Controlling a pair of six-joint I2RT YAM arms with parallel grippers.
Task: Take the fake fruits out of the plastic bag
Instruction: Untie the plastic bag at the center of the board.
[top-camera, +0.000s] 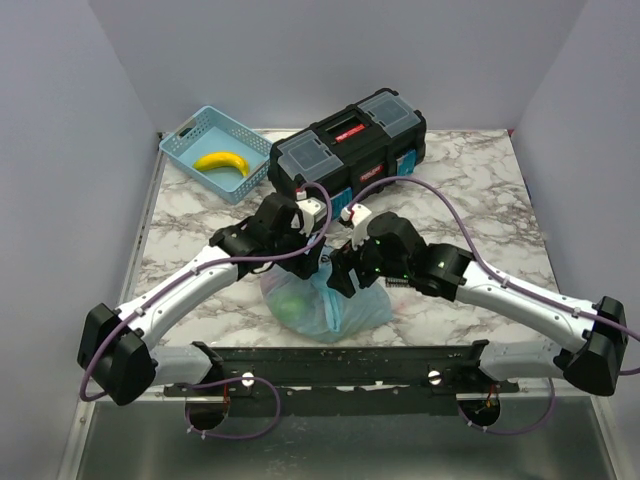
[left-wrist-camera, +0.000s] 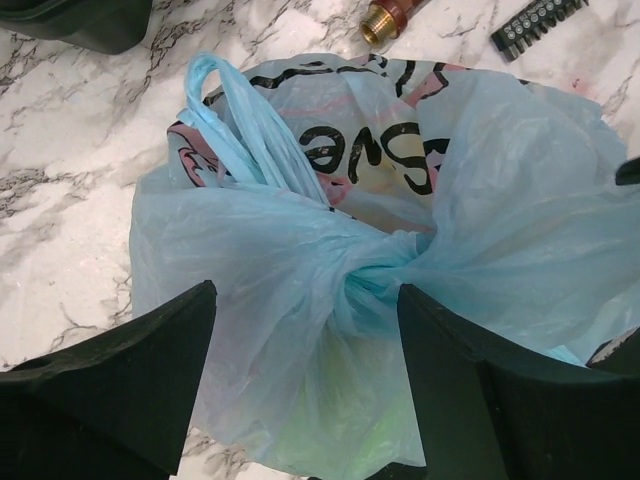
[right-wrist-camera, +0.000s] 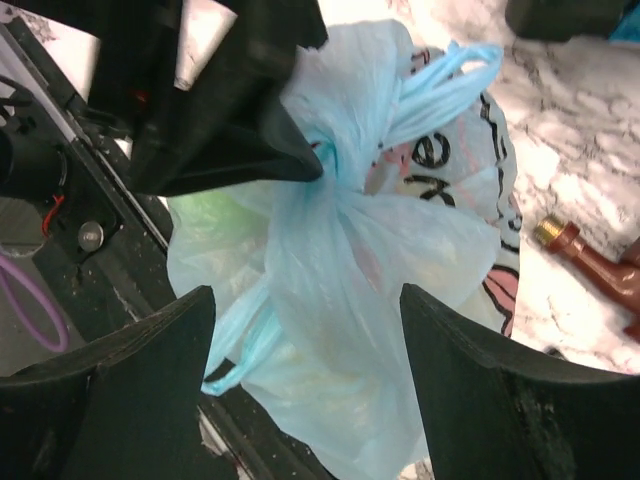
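Hovering at bag (top-camera: 340, 310) | left gripper (left-wrist-camera: 305, 292) spread wide, clamping nothing | right gripper (right-wrist-camera: 305, 292) spread wide, clamping nothing | bag on toolbox's (top-camera: 350, 145) near side, green fruit (top-camera: 293, 305) inside | banana (top-camera: 222, 162) left of toolbox

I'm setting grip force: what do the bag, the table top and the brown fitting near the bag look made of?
The plastic bag looks like thin translucent film: it crinkles, bunches, and green shows through. The table top is smooth and marble-patterned; real stone or laminate, I cannot tell. The brown fitting looks metal, perhaps brass, with a shiny threaded end.
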